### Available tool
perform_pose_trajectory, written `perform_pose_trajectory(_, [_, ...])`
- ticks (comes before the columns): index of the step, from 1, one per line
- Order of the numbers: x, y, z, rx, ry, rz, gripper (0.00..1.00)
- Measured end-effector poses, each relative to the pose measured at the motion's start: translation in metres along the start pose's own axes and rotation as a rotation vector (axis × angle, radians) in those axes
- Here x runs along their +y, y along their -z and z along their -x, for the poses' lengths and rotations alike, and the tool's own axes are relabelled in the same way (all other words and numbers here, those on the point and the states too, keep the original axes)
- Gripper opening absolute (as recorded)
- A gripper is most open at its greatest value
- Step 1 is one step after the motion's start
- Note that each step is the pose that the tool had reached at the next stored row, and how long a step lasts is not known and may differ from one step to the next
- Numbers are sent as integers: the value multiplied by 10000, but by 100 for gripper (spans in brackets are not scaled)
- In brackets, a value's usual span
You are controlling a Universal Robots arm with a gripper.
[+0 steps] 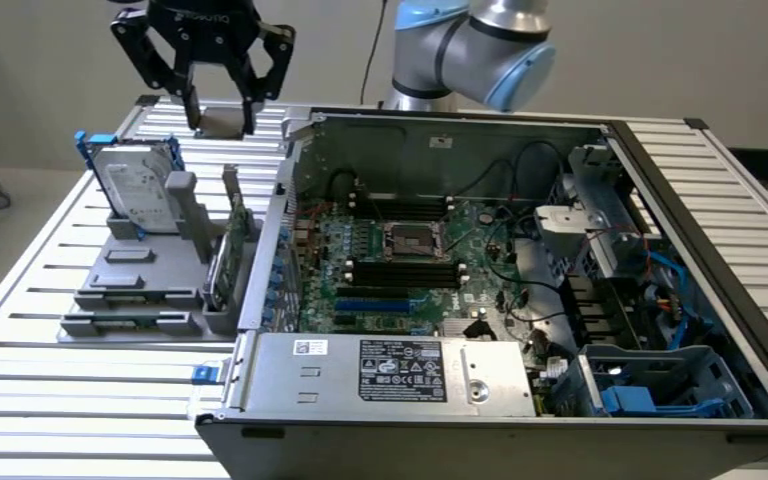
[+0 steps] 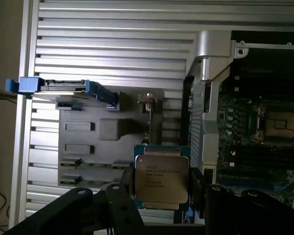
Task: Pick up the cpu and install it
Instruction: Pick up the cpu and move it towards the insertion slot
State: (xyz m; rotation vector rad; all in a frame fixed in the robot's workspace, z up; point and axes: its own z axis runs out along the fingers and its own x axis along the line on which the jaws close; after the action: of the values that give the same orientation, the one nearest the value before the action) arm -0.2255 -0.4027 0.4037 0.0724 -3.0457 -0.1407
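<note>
My gripper (image 1: 221, 112) hangs high above the slatted table at the exterior view's upper left, shut on the cpu (image 1: 224, 123), a small flat square chip. In the wrist view the cpu (image 2: 160, 180) shows its pale silvery top with printed text, clamped on two sides between my dark fingers (image 2: 123, 193), with my gripper (image 2: 161, 192) centred on it. The dark metal-framed socket (image 1: 411, 240) lies on the green board inside the open computer case, well off to the exterior view's right and lower than the chip. The wrist view shows the socket (image 2: 279, 125) too.
A grey parts holder (image 1: 131, 290) stands on the slatted table (image 1: 37, 330) below my gripper, carrying the blue-framed hard drive (image 1: 137, 180) and an upright card (image 1: 235, 255). The open case's wall (image 1: 271, 250) stands between the holder and the board. Cables and a blue drive cage (image 1: 664, 385) crowd the case's right side.
</note>
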Motion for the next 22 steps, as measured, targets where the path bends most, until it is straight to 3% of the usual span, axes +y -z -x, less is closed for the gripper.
perform_pose_trajectory(16, [-30, 85, 723, 263, -24, 14, 55])
perform_pose_trajectory(22, [-42, 77, 996, 311, -29, 12, 55])
